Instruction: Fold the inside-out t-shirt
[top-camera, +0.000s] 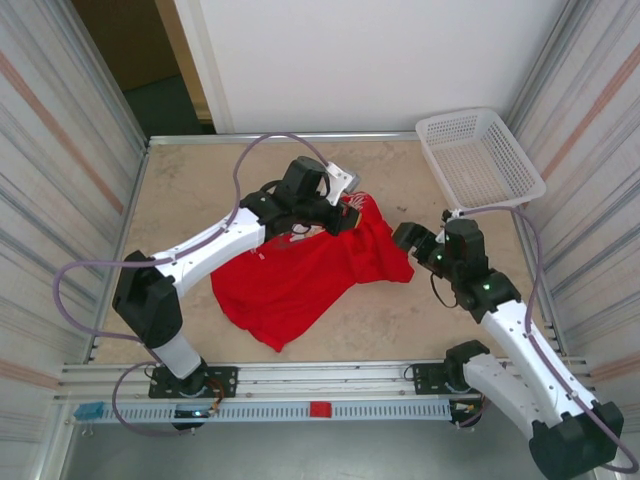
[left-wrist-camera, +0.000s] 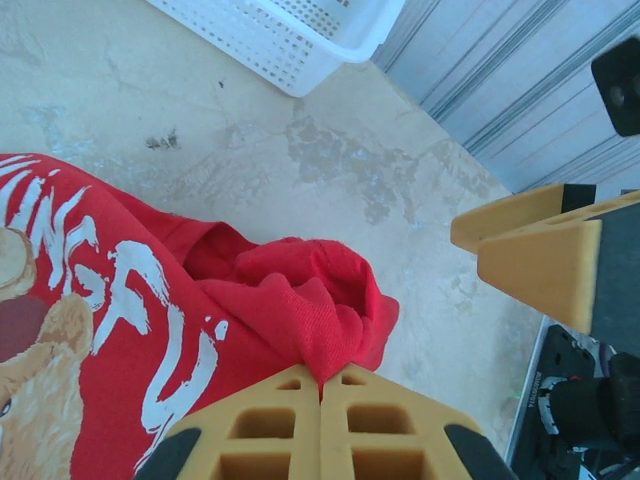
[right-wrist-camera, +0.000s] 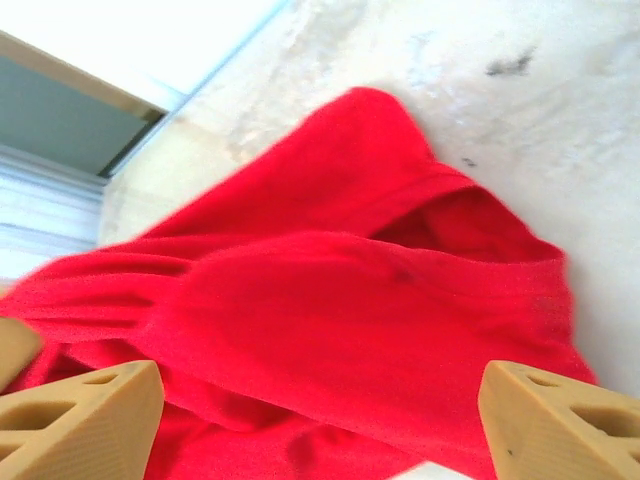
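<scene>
The bright red t-shirt (top-camera: 300, 275) lies crumpled across the middle of the table, its far edge lifted. My left gripper (top-camera: 348, 212) is shut on a bunched fold of the t-shirt (left-wrist-camera: 320, 320) at that far edge, with the tan bear and white lettering print (left-wrist-camera: 120, 300) showing beside it. My right gripper (top-camera: 412, 240) hovers open at the shirt's right side. Its two tan fingers (right-wrist-camera: 90, 420) stand wide apart over a sleeve-like fold of red cloth (right-wrist-camera: 350, 300), with nothing pinched between them.
A white mesh basket (top-camera: 478, 155) sits tilted at the back right corner. Corrugated walls close both sides. Bare table (top-camera: 190, 190) lies to the left of the shirt and in front of it near the rail (top-camera: 320, 375).
</scene>
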